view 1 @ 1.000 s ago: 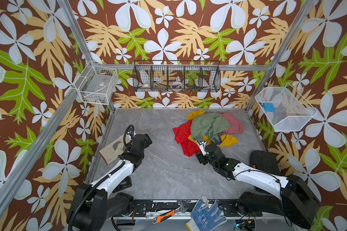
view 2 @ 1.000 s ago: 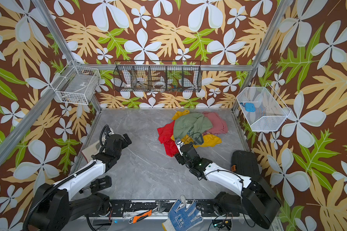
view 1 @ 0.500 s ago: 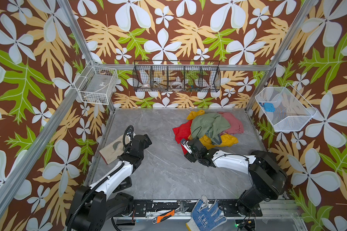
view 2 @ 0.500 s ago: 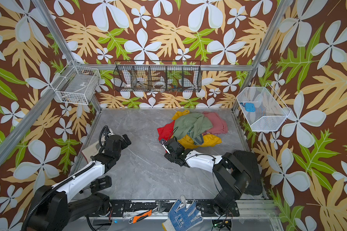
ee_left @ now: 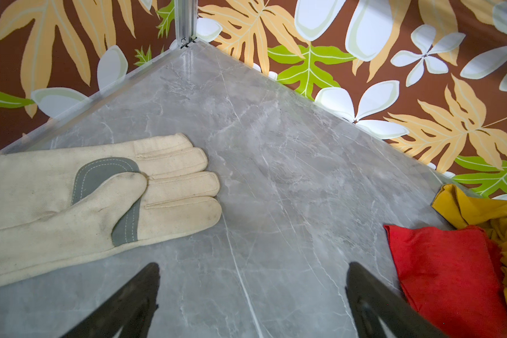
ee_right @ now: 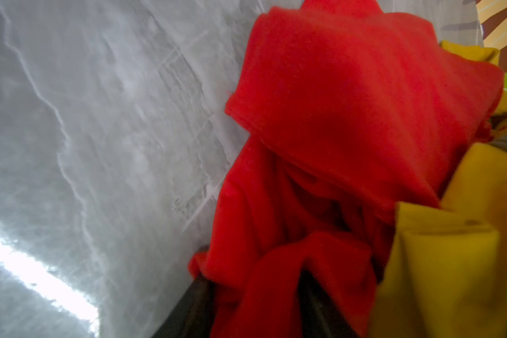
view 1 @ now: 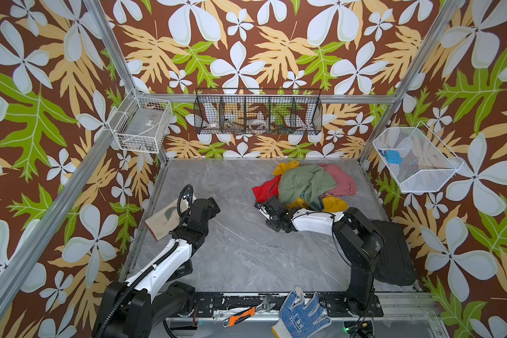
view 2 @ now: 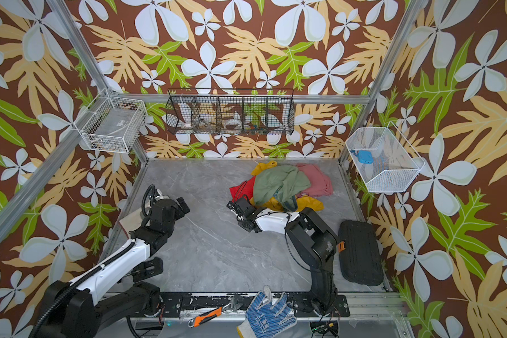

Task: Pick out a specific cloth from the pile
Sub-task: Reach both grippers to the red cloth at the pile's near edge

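Two top views come first. In both top views, the pile (view 1: 313,190) is seen at the back right of the table (view 1: 231,257), with a green cloth (view 1: 299,181) heaped on top. The red cloth (view 1: 262,190) is tucked under it, so only its left side is shown. The right gripper (view 1: 264,203) is laid low against that red edge, likely because that is the one part not covered. The left gripper (view 1: 212,206) is held well apart from the pile, near a glove (view 1: 164,218), so no cloth is touched by it.

In the left wrist view, the left gripper's jaws are spread wide over bare table, and nothing is held. The red cloth (ee_left: 445,272) is seen off to one side.

In the right wrist view, a fold of the red cloth (ee_right: 305,263) is bunched between the two dark fingers (ee_right: 188,310), which are drawn in narrow on it. A yellow cloth (ee_right: 451,263) is pressed just beside it, so it could be dragged along when the red one is pulled.
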